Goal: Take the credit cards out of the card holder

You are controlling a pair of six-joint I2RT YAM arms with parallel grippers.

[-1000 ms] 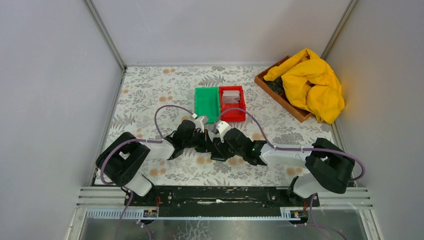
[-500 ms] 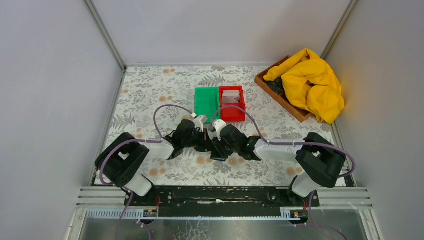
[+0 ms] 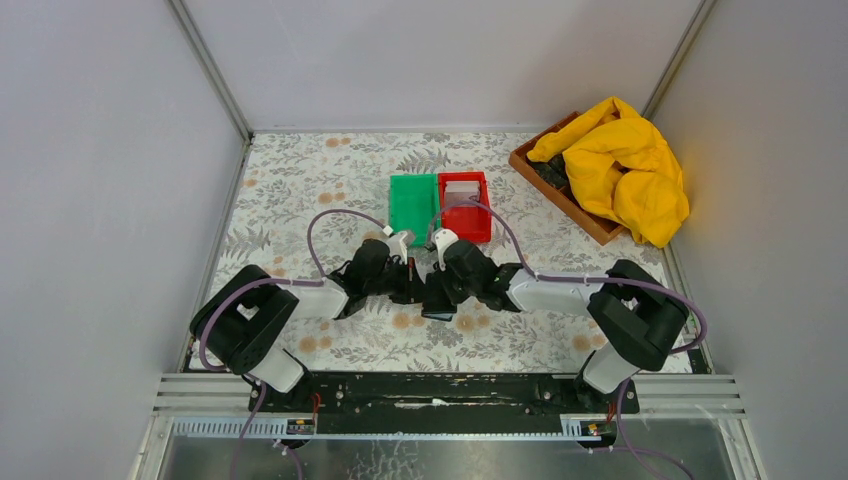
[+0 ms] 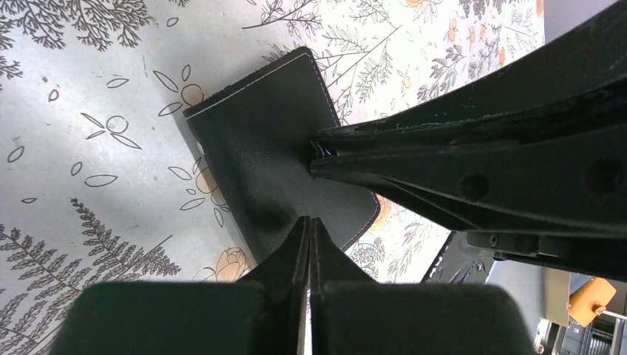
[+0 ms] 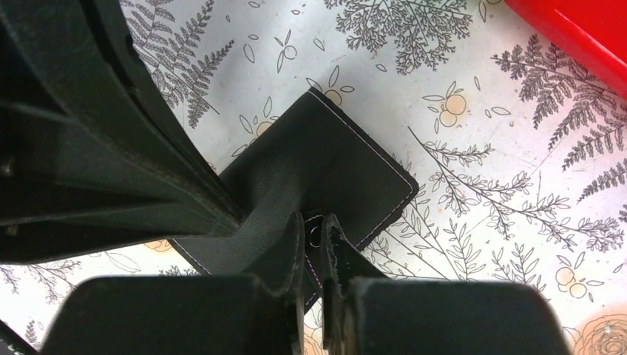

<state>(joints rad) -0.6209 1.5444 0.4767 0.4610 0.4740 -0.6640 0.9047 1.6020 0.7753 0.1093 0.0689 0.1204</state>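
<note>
The step in hand looks like opening the card holder [image 4: 273, 170], which lies closed, black outer cover up, on the table [image 3: 300, 190] at the middle, between the two arms. No credit cards show at it from either wrist view. The left claw [image 4: 308, 220] is pressed together on one edge of the cover, and the right claw [image 5: 314, 218] has its fingers drawn almost together, pinching the small stitched snap tab on the cover. The next move, by my reading, calls for one claw to pin its side down while the other lifts its flap up and away, so the inner sleeves come into reach. The two claws sit very close, nearly tip to tip, so they could knock each other, or lift the whole holder unopened. Open floral table lies from 5 to 7 o'clock of the holder. The red bin [image 3: 488, 212] stands near at 12 o'clock, the green bin [image 3: 413, 205] beside it at 11.
</note>
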